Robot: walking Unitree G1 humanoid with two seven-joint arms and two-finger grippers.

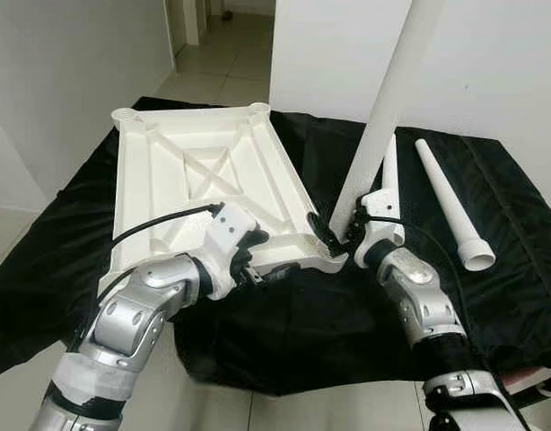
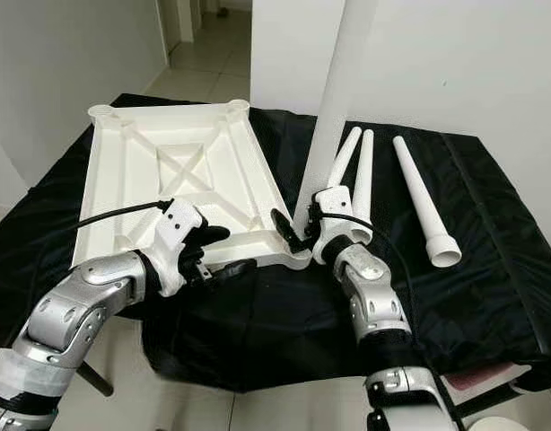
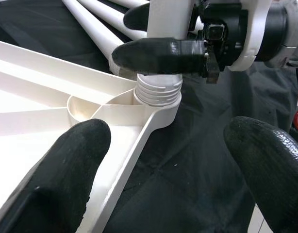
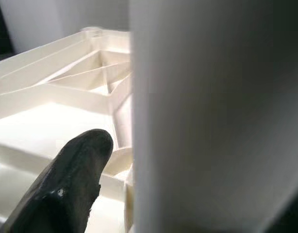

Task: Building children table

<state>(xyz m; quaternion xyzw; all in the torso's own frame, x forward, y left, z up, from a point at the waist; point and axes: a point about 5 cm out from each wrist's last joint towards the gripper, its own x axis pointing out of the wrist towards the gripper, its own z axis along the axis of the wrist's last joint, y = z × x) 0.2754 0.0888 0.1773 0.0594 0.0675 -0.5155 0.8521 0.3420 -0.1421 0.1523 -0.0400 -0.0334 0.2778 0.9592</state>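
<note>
Three loose white tapered plastic legs point(image 2: 415, 193) lie on my black-draped table point(image 2: 491, 269). My right gripper point(image 1: 340, 235) is open around an upright white leg point(image 1: 383, 117), seated in the upturned white tabletop's point(image 1: 199, 180) corner socket point(image 3: 158, 94); left gripper point(image 1: 258, 260) fingers apart at its near edge.

Both silver arms reached forward and inward, elbows bent. The left gripper point(image 1: 262, 262) sat low at the near edge of the tabletop point(image 1: 199, 180), its black fingers point(image 3: 66, 179) spread wide apart with nothing between them (a black cable looped over that wrist). The right gripper point(image 1: 340, 235) stood close beside it, wrist tilted upward, its fingers point(image 3: 154, 54) open around the base of the upright leg point(image 1: 388, 108) where the threaded end met the corner socket.
</note>
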